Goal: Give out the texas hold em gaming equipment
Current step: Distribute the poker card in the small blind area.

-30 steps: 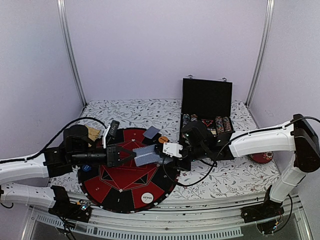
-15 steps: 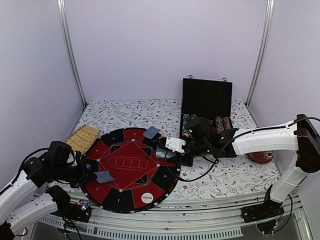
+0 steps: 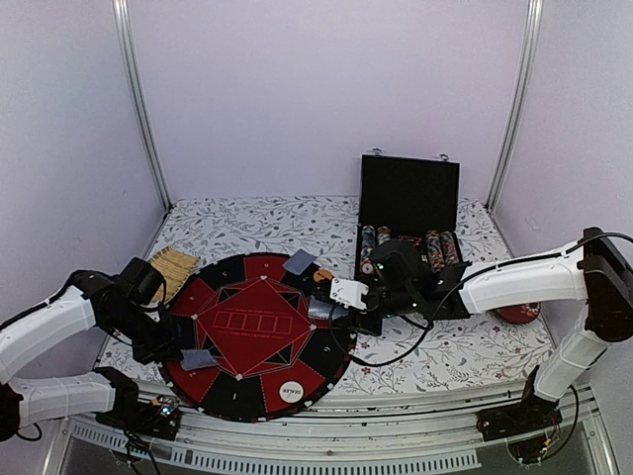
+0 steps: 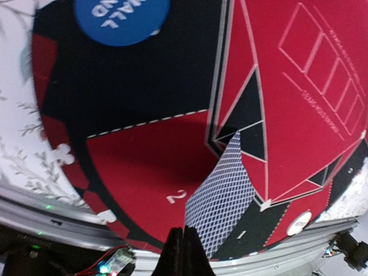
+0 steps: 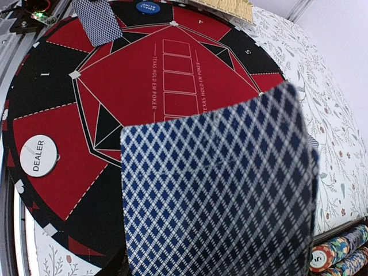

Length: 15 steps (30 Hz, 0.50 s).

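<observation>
A round red-and-black hold'em mat [image 3: 259, 341] lies on the table. My left gripper [image 3: 181, 348] is low over its near-left part. Its jaws [image 4: 183, 251] stand pressed together at the edge of a grey-blue patterned card [image 4: 225, 192] that they hold bent and tilted over the mat by seat 2 [image 3: 199, 358]. My right gripper [image 3: 329, 305] is at the mat's right rim, shut on patterned cards [image 5: 218, 190] that hide its fingers. Another card [image 3: 300, 262] lies at the far rim by an orange disc [image 3: 323, 276]. The DEALER disc [image 3: 291, 391] sits near the front. A blue disc [image 4: 122, 17] lies at the mat's left.
An open black case [image 3: 408, 193] with rows of chips [image 3: 435, 244] stands behind my right arm. A straw mat [image 3: 170, 267] lies at the far left, and a red round thing [image 3: 517, 314] at the right. The table's near edge runs just in front of my left gripper.
My left gripper took a card from the right gripper at the mat's centre, swung left and brought it down by seat 2. The right gripper drew back slightly with its cards.
</observation>
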### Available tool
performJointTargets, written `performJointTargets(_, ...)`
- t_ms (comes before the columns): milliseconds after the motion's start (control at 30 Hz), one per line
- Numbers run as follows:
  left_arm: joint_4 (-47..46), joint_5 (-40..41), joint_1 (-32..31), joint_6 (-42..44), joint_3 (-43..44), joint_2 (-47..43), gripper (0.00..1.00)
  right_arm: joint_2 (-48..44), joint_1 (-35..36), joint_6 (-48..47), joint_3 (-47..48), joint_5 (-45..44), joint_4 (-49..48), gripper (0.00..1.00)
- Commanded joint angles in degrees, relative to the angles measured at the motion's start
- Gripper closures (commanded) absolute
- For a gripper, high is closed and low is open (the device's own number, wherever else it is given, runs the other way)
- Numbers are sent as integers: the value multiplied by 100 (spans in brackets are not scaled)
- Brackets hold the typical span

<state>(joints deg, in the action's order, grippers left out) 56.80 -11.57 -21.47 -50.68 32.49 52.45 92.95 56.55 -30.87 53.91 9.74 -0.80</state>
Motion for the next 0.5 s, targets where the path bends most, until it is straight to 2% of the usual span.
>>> performJointTargets(0,621,589,-46,-185,537,20,100,-254,-17,-23,-78,204,-388,54)
performJointTargets(133,1506,1422,-152,-79,1350,560,100,-338,-15,-34,-107,276,-432,54)
performJointTargets(333,1258,1235,-102,449,1246,1047,100,-446,-27,-50,-143,266,-451,54)
performJointTargets(467,1359,1483,32,731,1293,1355,100,-504,-28,-55,-192,249,-453,54)
